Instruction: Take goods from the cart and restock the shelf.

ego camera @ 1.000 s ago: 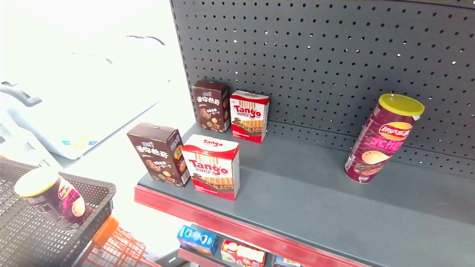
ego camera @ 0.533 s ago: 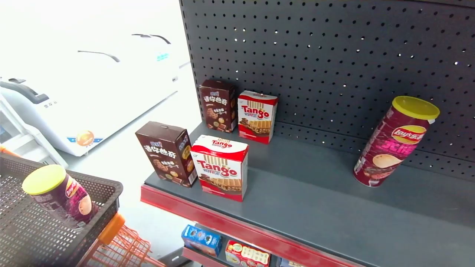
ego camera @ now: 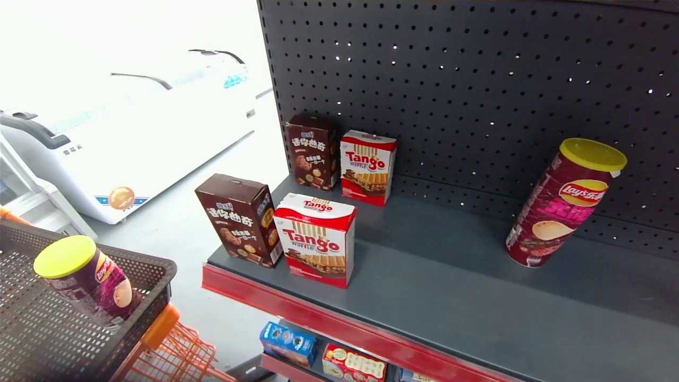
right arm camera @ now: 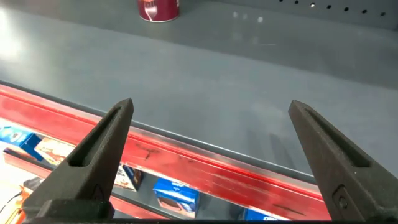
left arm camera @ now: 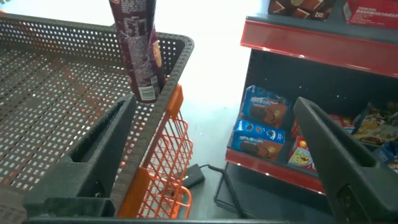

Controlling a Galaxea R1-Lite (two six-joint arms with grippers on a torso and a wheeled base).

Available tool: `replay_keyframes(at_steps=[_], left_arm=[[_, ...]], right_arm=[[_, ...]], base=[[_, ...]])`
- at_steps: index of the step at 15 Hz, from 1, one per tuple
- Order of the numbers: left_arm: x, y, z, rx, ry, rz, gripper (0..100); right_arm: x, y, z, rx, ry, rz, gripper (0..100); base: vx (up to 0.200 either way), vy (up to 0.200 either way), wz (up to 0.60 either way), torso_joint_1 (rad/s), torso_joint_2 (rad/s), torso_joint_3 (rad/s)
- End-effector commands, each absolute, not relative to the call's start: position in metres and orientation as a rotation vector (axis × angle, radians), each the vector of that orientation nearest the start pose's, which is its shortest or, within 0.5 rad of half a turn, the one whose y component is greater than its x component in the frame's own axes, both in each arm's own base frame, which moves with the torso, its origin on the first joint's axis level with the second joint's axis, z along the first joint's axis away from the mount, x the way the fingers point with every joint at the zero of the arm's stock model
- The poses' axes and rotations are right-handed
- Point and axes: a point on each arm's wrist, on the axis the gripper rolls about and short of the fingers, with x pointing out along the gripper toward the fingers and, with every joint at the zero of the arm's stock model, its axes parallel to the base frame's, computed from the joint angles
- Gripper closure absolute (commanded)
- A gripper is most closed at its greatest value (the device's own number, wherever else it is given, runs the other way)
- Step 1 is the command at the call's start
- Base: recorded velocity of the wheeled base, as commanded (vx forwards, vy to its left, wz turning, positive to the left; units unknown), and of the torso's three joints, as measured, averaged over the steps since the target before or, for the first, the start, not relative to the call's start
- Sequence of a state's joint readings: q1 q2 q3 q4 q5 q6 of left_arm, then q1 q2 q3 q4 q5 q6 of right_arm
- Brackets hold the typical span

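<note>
A maroon chips can with a yellow lid [ego camera: 85,278] stands in the dark basket [ego camera: 154,276] of the orange cart at the lower left; its base [left arm camera: 140,56] rises above my left gripper [left arm camera: 214,140], which is open beside the basket's corner with nothing between its fingers. A second chips can [ego camera: 565,201] stands on the grey shelf [ego camera: 451,297] by the pegboard; its base [right arm camera: 158,9] is far beyond my right gripper [right arm camera: 211,140]. That one hangs open in front of the shelf's red edge [right arm camera: 205,165].
Two brown biscuit boxes [ego camera: 241,220] and two red-and-white wafer boxes [ego camera: 318,239] stand in two rows at the shelf's left end. The shelf is bare between them and the can. Blue, red and other coloured snack packs [left arm camera: 261,124] stand on the lower shelf. A white freezer [ego camera: 122,148] stands behind the cart.
The whole head view has shifted slightly right as the camera turned. No item has moved on the shelf or in the basket.
</note>
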State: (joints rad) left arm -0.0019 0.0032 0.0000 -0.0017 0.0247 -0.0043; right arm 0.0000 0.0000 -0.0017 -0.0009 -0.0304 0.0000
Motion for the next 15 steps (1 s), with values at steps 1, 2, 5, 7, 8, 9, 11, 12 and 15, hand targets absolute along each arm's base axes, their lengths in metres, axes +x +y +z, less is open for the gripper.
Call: replay_keyframes(at_steps=[1, 2, 5, 7, 8, 9, 11, 12, 15], left_arm=[[-0.024, 0.001, 0.083, -0.005, -0.017, 0.025, 0], [-0.027, 0.001, 0.112, 0.014, -0.044, 0.017, 0], [0.001, 0.002, 0.170, 0.032, 0.119, 0.055, 0], [0.032, 0.004, 0.179, 0.030, 0.228, 0.154, 0], [0.049, 0.010, 0.183, 0.023, 0.257, 0.226, 0], [0.061, 0.013, 0.180, 0.046, 0.318, 0.244, 0], [0.080, 0.017, 0.171, 0.055, 0.423, 0.242, 0], [0.092, 0.019, 0.169, 0.046, 0.465, 0.243, 0], [0.127, 0.026, 0.164, 0.021, 0.478, 0.252, 0]], right_arm=[[-0.023, -0.001, 0.076, 0.000, -0.003, -0.029, 0], [-0.023, -0.001, 0.076, 0.000, -0.003, -0.031, 0], [-0.023, -0.001, 0.076, 0.000, -0.002, -0.029, 0], [-0.023, -0.001, 0.076, 0.000, -0.003, -0.031, 0], [-0.023, -0.001, 0.076, 0.000, -0.003, -0.031, 0], [-0.023, -0.001, 0.076, 0.000, -0.003, -0.031, 0], [-0.023, -0.001, 0.076, 0.000, -0.003, -0.031, 0], [-0.023, -0.001, 0.076, 0.000, -0.003, -0.029, 0], [-0.023, -0.001, 0.076, 0.000, -0.003, -0.031, 0]], base=[[0.000, 0.000, 0.00, 0.000, 0.00, 0.000], [0.000, 0.000, 0.00, 0.000, 0.00, 0.000], [0.000, 0.000, 0.00, 0.000, 0.00, 0.000], [0.000, 0.000, 0.00, 0.000, 0.00, 0.000], [0.000, 0.000, 0.00, 0.000, 0.00, 0.000], [0.000, 0.000, 0.00, 0.000, 0.00, 0.000], [0.000, 0.000, 0.00, 0.000, 0.00, 0.000], [0.000, 0.000, 0.00, 0.000, 0.00, 0.000], [0.000, 0.000, 0.00, 0.000, 0.00, 0.000]])
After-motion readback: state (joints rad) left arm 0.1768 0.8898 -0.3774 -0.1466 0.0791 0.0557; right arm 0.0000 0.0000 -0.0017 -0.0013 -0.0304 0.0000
